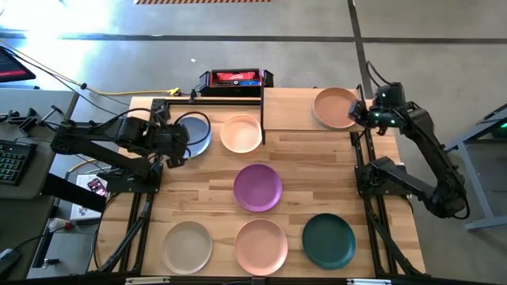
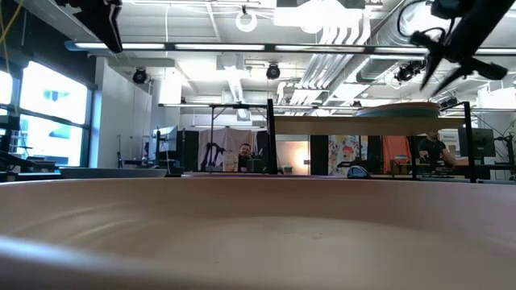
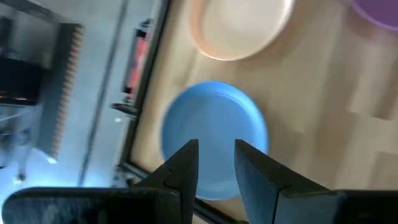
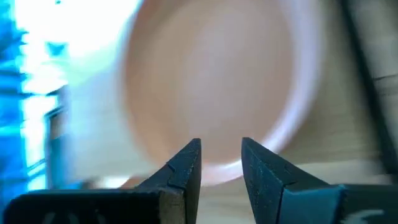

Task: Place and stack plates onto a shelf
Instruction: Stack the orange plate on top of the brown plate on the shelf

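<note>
a: high view first. why does the right gripper sit at the shelf?

b: its fingers are slightly parted and stand just off the rim of the orange plate, which lies flat on the shelf's right half. nothing is pinched. my reading: that plate is already placed.

a: and the left gripper?

b: fingers parted with a narrow gap, empty. in the left wrist view the blue plate lies directly ahead of the fingertips, with the peach plate beyond it. i'd judge blue is the next pick.

a: contents of the plates?

b: all empty. purple plate, beige plate, pink plate and dark teal plate lie singly on the table, well apart from both sets of fingers. left half of the shelf is bare.
</note>
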Controlling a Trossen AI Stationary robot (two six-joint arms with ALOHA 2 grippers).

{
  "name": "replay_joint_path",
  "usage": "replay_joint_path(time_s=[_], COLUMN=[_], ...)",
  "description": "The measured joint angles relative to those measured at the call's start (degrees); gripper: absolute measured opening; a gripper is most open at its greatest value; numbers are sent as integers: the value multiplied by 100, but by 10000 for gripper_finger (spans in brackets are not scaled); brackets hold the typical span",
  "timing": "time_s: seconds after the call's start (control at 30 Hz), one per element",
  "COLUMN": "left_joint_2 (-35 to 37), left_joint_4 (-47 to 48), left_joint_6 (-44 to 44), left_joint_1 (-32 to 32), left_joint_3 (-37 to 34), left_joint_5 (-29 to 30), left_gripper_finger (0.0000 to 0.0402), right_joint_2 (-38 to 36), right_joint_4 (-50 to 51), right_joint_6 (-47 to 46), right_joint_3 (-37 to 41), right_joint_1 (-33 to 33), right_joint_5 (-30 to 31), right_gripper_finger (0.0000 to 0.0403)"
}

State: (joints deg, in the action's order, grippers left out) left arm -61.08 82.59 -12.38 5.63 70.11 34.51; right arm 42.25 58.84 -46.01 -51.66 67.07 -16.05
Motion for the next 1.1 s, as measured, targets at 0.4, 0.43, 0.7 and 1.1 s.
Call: replay_joint_path(time_s=[0.4, 0.43, 0.7, 1.1], left_joint_2=[-2, -2, -150, -827], left_joint_4=[4, 1, -400, -2009], left_joint_6=[-840, -850, -230, 2948], left_joint_1=[-31, -76, -621, -1319], left_joint_3=[0, 0, 0, 0], left_joint_5=[-1015, -1031, -1045, -1762], left_gripper_finger=[91, 91, 91, 91], right_joint_2=[-457, -475, -357, -8], right_joint_4=[-588, -787, -2568, -2864], right_joint_6=[-516, -598, -651, -453], right_joint_3=[0, 0, 0, -2], right_joint_1=[-1716, -1952, -3547, -4708], right_joint_5=[-1151, -1051, -217, 468], right_gripper_finger=[94, 94, 94, 94])
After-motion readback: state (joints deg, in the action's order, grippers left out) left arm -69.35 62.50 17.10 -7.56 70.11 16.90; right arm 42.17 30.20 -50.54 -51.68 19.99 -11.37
